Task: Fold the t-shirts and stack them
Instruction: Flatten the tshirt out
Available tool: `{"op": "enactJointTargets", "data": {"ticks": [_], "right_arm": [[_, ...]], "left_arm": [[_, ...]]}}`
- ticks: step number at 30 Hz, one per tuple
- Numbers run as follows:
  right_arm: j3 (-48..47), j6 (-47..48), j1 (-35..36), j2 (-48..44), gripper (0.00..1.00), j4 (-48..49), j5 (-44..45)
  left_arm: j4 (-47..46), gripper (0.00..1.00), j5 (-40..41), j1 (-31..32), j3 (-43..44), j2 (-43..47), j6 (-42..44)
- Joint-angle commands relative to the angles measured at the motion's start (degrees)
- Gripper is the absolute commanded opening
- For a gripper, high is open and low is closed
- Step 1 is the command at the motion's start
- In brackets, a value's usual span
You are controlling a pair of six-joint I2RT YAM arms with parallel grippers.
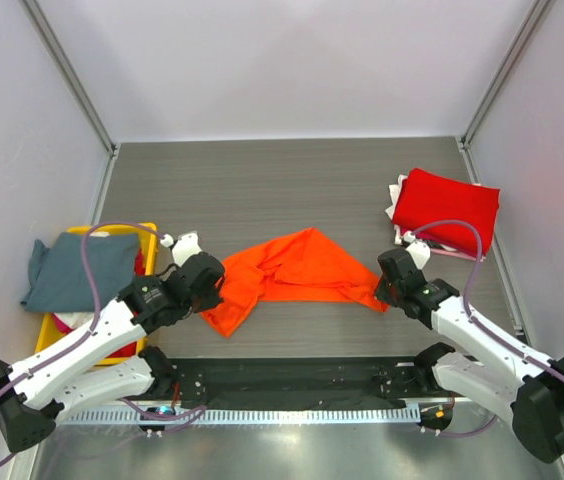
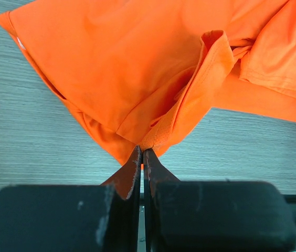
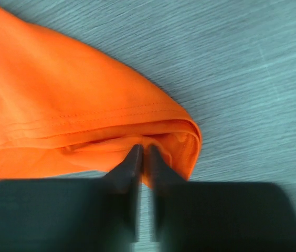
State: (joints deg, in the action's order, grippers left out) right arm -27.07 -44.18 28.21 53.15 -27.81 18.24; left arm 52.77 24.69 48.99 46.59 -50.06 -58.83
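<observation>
Grey wood-grain tbl [image 1: 292,180] w/ orange tee [image 1: 292,270] ctr, red-topped tee stack [image 1: 447,205] R, yellow bin [image 1: 147,235] L

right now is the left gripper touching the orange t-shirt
Touching. The left wrist view shows the left gripper shut on a fold of the orange t-shirt, with the cloth pinched between its fingertips.

Left arm [image 1: 102,335] and right arm [image 1: 477,335]: white shell links, black joint housings, chunky black bases. A thin lilac cable [image 1: 86,275] loops off each arm. Left pincer [image 2: 141,155] and right pincer [image 3: 143,152]: blocky black bodies, thin tapered black fingers; the left one's finger edges are scuffed.
</observation>
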Motion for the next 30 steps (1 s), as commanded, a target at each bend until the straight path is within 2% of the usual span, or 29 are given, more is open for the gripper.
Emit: {"op": "enactJointTargets", "data": {"ticks": [1,11,14,15,20,21,23,24,26,27,29,30], "right_arm": [[-2.37,1.12,-0.17,-0.06,0.02,1.80,1.27],[-5.53,1.55,-0.26,-2.43,0.01,-0.22,2.41],[-10.36,2.61,-0.69,-0.77,0.01,-1.45,4.43],[-11.94,3.39,-0.87,-0.15,0.01,-1.54,4.70],[-27.05,6.21,-4.12,5.38,0.01,-3.99,5.23],[-29.51,7.00,-4.65,6.09,0.01,-4.53,4.97],[-36.98,7.62,-6.14,7.23,0.01,-5.93,4.44],[-41.87,8.14,-6.49,7.50,0.01,-6.46,4.18],[-46.47,8.85,-7.28,7.59,0.01,-7.43,3.65],[-48.50,9.29,-7.29,7.24,0.01,-7.69,3.21],[-53.77,10.61,-7.20,6.36,0.01,-8.22,1.81],[-55.09,11.04,-7.20,5.31,0.01,-8.31,-1.42]], "left_arm": [[-0.04,0.00,1.68,-0.30,-0.18,0.67,0.82],[-1.27,0.00,0.81,-2.23,0.52,-0.30,4.23],[-1.62,0.00,-0.77,-7.58,3.32,-2.23,8.10],[-1.53,0.00,-2.35,-11.42,4.64,-2.93,10.64],[0.48,0.00,-6.58,-24.70,18.25,-8.29,18.39],[1.27,0.00,-6.58,-25.87,23.76,-8.99,20.23],[4.33,0.00,-5.27,-28.06,30.11,-11.01,21.91],[5.57,0.00,-4.48,-28.42,36.75,-11.63,23.13],[8.65,0.00,-1.76,-28.60,43.29,-12.69,24.19],[9.44,0.00,-0.88,-28.60,49.33,-12.78,24.55],[10.68,0.00,0.36,-28.60,54.55,-11.73,25.34],[10.68,0.00,0.27,-28.60,58.32,-10.94,25.60]]}}
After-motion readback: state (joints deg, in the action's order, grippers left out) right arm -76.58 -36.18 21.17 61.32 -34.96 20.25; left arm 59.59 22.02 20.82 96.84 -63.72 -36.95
